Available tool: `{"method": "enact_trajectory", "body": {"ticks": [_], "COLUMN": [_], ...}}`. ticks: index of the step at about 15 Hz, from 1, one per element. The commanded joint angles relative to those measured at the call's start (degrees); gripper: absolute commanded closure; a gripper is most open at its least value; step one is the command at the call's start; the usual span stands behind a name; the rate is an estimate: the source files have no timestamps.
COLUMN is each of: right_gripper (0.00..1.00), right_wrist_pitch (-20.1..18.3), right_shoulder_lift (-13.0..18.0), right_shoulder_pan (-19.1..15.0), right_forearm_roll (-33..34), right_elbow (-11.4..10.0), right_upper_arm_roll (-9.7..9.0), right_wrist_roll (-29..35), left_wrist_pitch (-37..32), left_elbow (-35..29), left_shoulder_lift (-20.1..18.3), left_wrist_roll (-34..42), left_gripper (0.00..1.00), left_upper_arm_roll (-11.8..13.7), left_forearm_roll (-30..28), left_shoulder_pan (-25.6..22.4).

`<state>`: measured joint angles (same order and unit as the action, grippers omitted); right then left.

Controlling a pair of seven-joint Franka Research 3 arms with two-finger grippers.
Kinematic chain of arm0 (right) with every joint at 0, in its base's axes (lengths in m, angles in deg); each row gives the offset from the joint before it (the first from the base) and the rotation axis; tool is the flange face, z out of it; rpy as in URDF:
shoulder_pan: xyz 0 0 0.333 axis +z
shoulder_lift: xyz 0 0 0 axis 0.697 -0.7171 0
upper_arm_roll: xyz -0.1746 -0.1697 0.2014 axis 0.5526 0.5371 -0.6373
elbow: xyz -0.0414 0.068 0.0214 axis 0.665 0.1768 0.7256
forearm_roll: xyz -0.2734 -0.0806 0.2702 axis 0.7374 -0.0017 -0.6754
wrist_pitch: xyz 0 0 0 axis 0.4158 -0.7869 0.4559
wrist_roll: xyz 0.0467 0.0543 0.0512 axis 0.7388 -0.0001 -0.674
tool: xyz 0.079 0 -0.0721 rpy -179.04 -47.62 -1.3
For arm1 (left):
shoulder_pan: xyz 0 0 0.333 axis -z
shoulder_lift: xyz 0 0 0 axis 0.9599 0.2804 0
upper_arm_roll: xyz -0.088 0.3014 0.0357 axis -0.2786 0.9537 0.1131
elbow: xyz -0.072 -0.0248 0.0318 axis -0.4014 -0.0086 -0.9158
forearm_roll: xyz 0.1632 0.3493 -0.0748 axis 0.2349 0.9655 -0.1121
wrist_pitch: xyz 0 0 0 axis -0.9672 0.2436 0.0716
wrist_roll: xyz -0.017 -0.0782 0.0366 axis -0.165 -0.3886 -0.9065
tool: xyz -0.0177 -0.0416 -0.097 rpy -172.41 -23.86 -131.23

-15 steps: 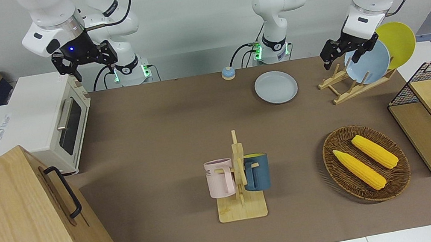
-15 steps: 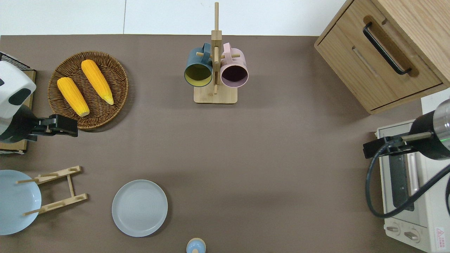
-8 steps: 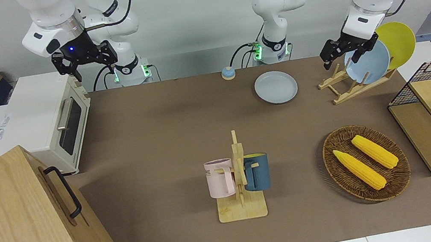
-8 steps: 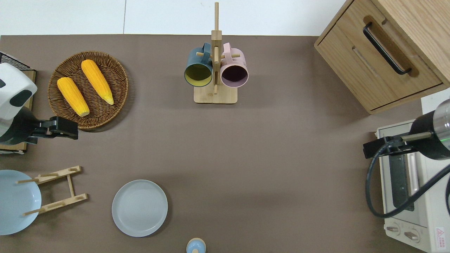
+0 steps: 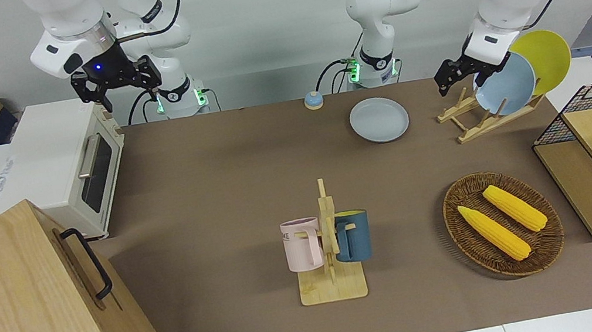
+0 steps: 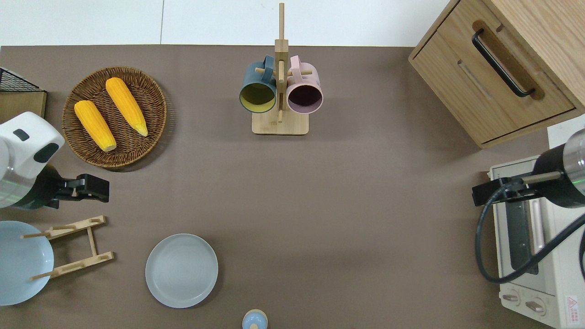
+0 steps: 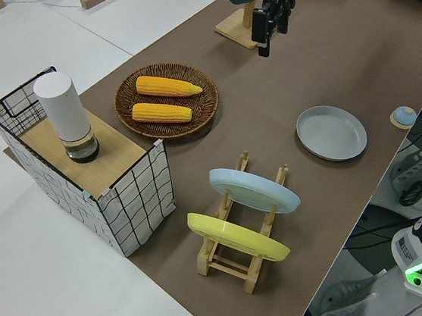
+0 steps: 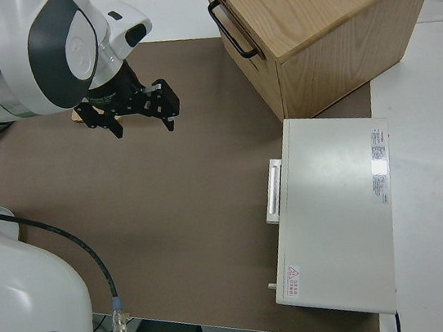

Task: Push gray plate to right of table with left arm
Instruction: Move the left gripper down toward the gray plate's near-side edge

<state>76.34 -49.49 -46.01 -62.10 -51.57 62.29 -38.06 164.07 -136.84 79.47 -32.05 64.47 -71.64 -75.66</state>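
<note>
The gray plate (image 5: pixel 379 119) lies flat on the brown table (image 5: pixel 212 161), close to the robots' edge; it also shows in the overhead view (image 6: pixel 181 270) and the left side view (image 7: pixel 331 133). My left gripper (image 6: pixel 103 189) hangs in the air, open and empty, over bare table between the wicker basket and the plate rack, apart from the gray plate. It also shows in the front view (image 5: pixel 451 79) and the left side view (image 7: pixel 269 28). My right arm is parked, its gripper (image 8: pixel 139 121) open and empty.
A wooden rack (image 6: pixel 55 233) holding a sky-blue plate (image 5: pixel 506 88) and a yellow plate (image 5: pixel 549 57) stands beside the gray plate. Also here: a wicker basket (image 6: pixel 155 119) with two corn cobs, a mug rack (image 6: pixel 279 125), a small bell (image 6: pixel 254 319), a wooden cabinet (image 6: pixel 493 68), a toaster oven (image 5: pixel 64 167).
My left gripper has moved from the basket's edge toward the robots' side, now closer to the plate rack. The gray plate and the right arm have not moved.
</note>
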Motion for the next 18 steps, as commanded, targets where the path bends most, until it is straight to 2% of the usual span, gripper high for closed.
{"method": "enact_trajectory", "body": {"ticks": [1, 4, 8, 14, 18], "right_gripper": [0.017, 0.017, 0.017, 0.017, 0.017], "right_wrist_pitch": [-0.9, -0.9, -0.9, -0.9, -0.9], "right_shoulder_lift": [0.1, 0.1, 0.1, 0.1, 0.1], "right_shoulder_pan": [-1.1, -1.1, -1.1, -1.1, -1.2], "right_forearm_roll": [-0.2, -0.2, -0.2, -0.2, -0.2], "right_elbow": [0.5, 0.5, 0.5, 0.5, 0.5], "right_upper_arm_roll": [-0.93, -0.93, -0.93, -0.93, -0.93], "right_wrist_roll": [0.7, 0.7, 0.7, 0.8, 0.8], "left_wrist_pitch": [6.8, 10.2, 21.1, 32.0, 36.2], "left_elbow": [-15.2, -21.5, -36.2, -48.0, -50.8], "left_shoulder_lift": [-9.4, -11.2, -17.8, -19.4, -19.2], "left_wrist_roll": [0.1, 0.1, 0.1, 0.0, -0.4], "left_gripper": [0.0, 0.0, 0.0, 0.0, 0.01], "left_upper_arm_roll": [1.4, 1.4, 1.4, 1.3, 1.2], "left_forearm_roll": [-0.5, -0.5, -1.3, -3.0, -3.4], "left_shoulder_pan": [0.5, 0.5, 0.5, 1.3, 2.3]}}
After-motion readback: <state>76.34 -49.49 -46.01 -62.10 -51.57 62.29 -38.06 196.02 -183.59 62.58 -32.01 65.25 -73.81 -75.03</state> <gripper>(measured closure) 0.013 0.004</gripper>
